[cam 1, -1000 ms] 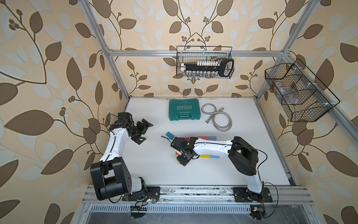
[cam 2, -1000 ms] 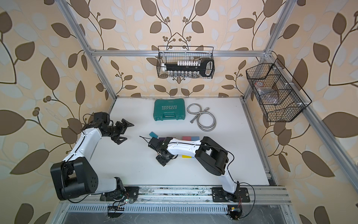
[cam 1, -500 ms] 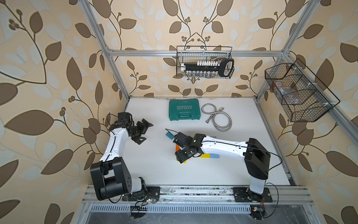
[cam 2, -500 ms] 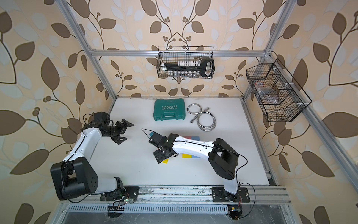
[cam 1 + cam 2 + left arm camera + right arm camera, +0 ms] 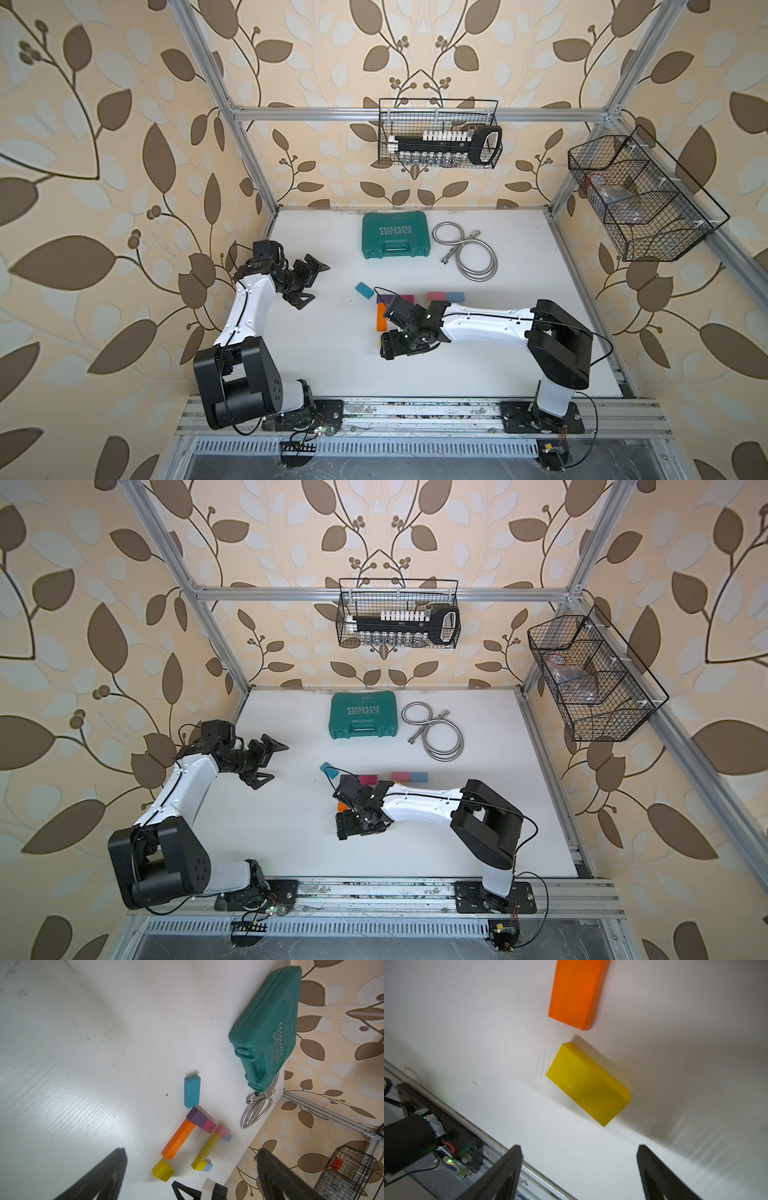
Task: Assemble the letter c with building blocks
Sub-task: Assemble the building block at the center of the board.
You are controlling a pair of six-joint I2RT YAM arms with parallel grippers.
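Your yellow block (image 5: 588, 1084) lies flat on the tabletop (image 5: 488, 1043), skewed, just off the end of the orange block (image 5: 575, 993), not touching. The right gripper (image 5: 579, 1167) hovers close by, fingers spread and empty; the left gripper (image 5: 313, 282), also open, waits well apart. A careless straightening nudge could shove the orange block askew.

tool case (image 5: 395, 235) behind the blocks (image 5: 436, 296), hose (image 5: 469, 253) right of it.

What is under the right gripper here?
A yellow block lying free on the table, close to the orange block's end. From above, the right gripper covers most of it.
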